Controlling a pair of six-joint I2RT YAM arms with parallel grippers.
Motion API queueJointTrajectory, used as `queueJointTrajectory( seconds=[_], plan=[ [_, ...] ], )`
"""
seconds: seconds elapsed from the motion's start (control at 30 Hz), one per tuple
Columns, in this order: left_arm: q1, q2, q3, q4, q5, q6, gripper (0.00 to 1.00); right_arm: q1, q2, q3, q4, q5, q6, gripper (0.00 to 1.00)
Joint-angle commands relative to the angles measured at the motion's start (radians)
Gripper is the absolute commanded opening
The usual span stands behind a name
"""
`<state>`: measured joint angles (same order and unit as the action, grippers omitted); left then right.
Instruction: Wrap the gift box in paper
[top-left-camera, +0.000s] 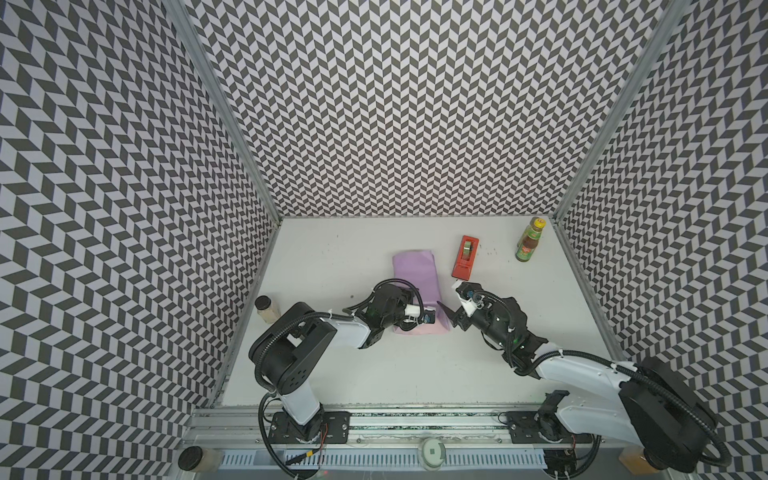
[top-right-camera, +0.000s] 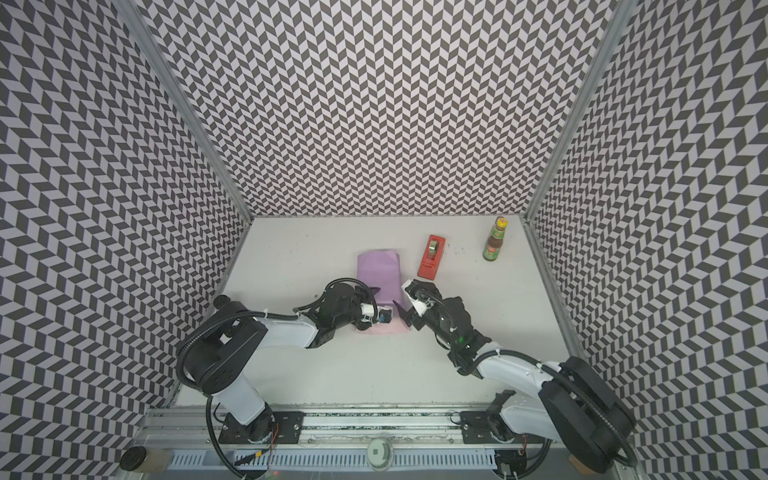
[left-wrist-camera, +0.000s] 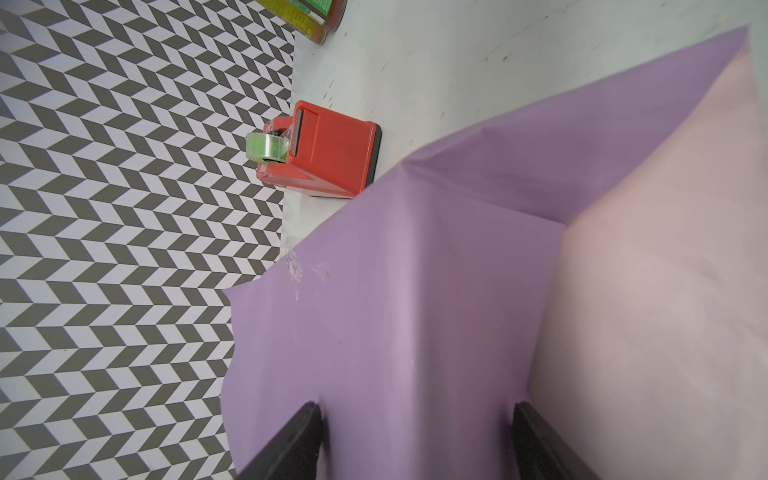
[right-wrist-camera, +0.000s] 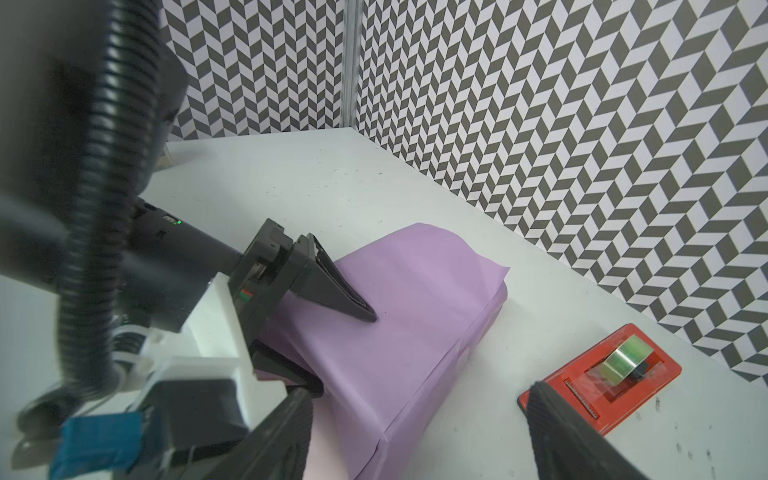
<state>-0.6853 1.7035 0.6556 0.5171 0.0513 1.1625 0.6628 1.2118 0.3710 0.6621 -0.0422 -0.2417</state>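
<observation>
1. Box: I can't see it. The boxy hump under the paper (top-left-camera: 415, 270) says it sits inside, mid-table towards the back wall, with the tape (top-left-camera: 465, 257) just to its right.
2. The sheet is folded over the hump with the lilac face out. At the near end a flap lies loose and shows its pink face (left-wrist-camera: 644, 291). My guess is the body is wrapped and the near end is the step in hand.
3. The left claw (left-wrist-camera: 417, 440) sits astride the near end of the bundle with its jaws well apart and the covered form between them. In the right wrist view one of its fingers (right-wrist-camera: 357, 309) rests on top of the paper and the other sits low at the side. The paper puckers at both tips, but I cannot tell whether that is a real pinch or only a touch.
4. The right claw (top-left-camera: 451, 301) is spread wide and holds nothing. It hangs just beside the bundle's near right corner, between the paper and the tape, and looks clear of both.
5. Next, I'd say the left claw should pin the fold down firmly while the right tucks the pink flap in or goes for the tape. The sheet looks thin and creased, so a loose hold could let it spring open and a hard tug could tear it.
</observation>
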Motion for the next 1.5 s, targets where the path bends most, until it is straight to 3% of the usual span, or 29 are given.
queueJointTrajectory(
  seconds=[0.0, 0.23, 0.4, 0.67, 0.87, 1.1, 1.47],
  plan=[
    [0.0, 0.048, -0.023, -0.109, -0.057, -0.009, 0.7, -0.02, -0.026, -0.014, 0.008, -0.011, 0.112, 0.81],
    [-0.009, 0.078, -0.046, -0.062, -0.082, 0.01, 0.67, -0.14, 0.008, 0.084, -0.234, 0.033, 0.307, 0.81],
    [-0.02, 0.106, -0.056, -0.042, -0.113, 0.027, 0.69, -0.149, 0.051, 0.163, -0.407, -0.012, 0.371, 0.81],
    [-0.032, 0.136, -0.064, -0.033, -0.127, 0.039, 0.7, -0.149, 0.128, 0.144, -0.387, -0.146, 0.441, 0.78],
    [-0.036, 0.136, -0.07, -0.025, -0.127, 0.041, 0.71, -0.149, 0.227, 0.189, -0.471, -0.043, 0.486, 0.7],
    [-0.037, 0.137, -0.068, -0.029, -0.125, 0.038, 0.71, -0.143, 0.32, 0.179, -0.392, -0.127, 0.515, 0.62],
    [-0.046, 0.144, -0.069, -0.034, -0.138, 0.047, 0.7, -0.103, 0.434, 0.208, -0.298, -0.166, 0.532, 0.57]
  ],
)
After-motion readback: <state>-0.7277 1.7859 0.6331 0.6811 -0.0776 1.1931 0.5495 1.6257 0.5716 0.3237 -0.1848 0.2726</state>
